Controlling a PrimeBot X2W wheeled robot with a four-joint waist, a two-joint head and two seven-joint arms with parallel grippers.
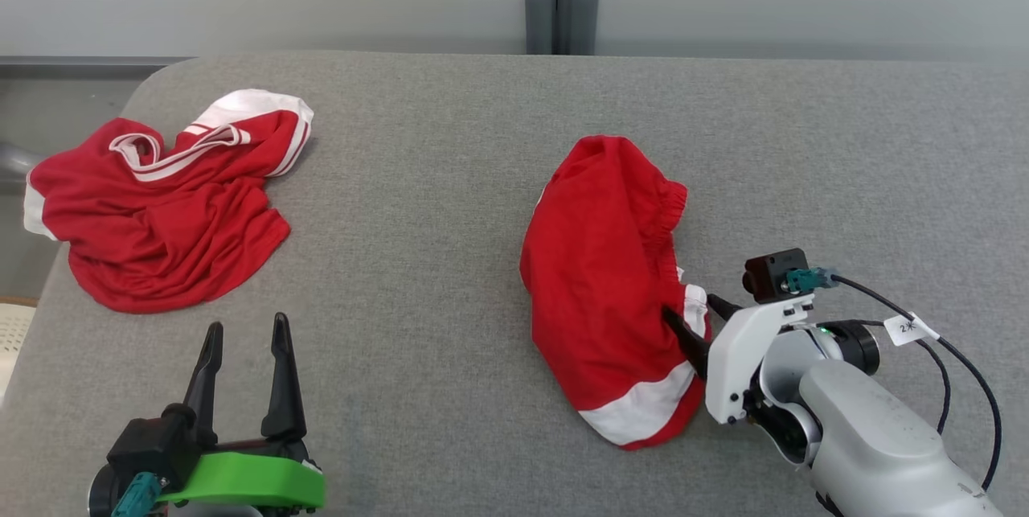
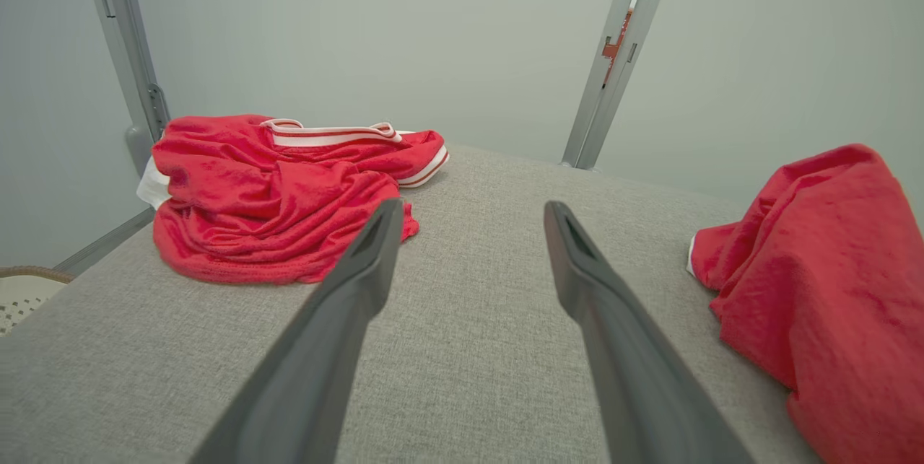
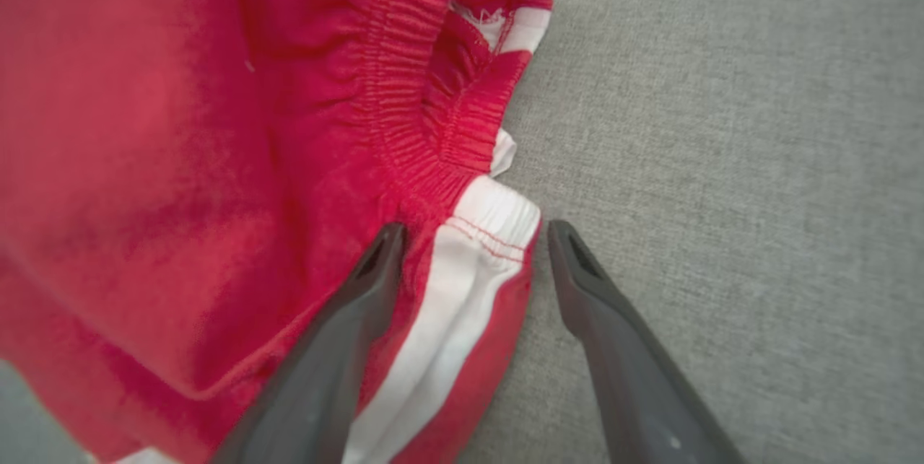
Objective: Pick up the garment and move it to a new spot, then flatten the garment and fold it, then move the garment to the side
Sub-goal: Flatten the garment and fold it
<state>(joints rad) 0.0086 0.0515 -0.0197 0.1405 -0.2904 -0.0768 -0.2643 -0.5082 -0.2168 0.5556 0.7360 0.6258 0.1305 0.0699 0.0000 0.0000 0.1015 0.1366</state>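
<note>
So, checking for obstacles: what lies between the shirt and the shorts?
Bare grey surface separates the red shirt and red shorts, as the head view shows.

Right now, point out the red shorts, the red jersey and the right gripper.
red shorts (image 1: 599, 260): head view, on the plain red cloth at its middle.
red jersey (image 1: 161, 235): head view, on its crumpled red middle.
right gripper (image 3: 476, 233): right wrist view, midway between its open fingertips, over the shorts' white stripe.

**Both grippers open**

I see my left gripper (image 1: 247, 324) low at the left, fingers pointing up and spread. My right gripper (image 1: 690, 305) points left, jaws wide, its pale forearm (image 1: 876, 428) angling in from the lower right.
</note>
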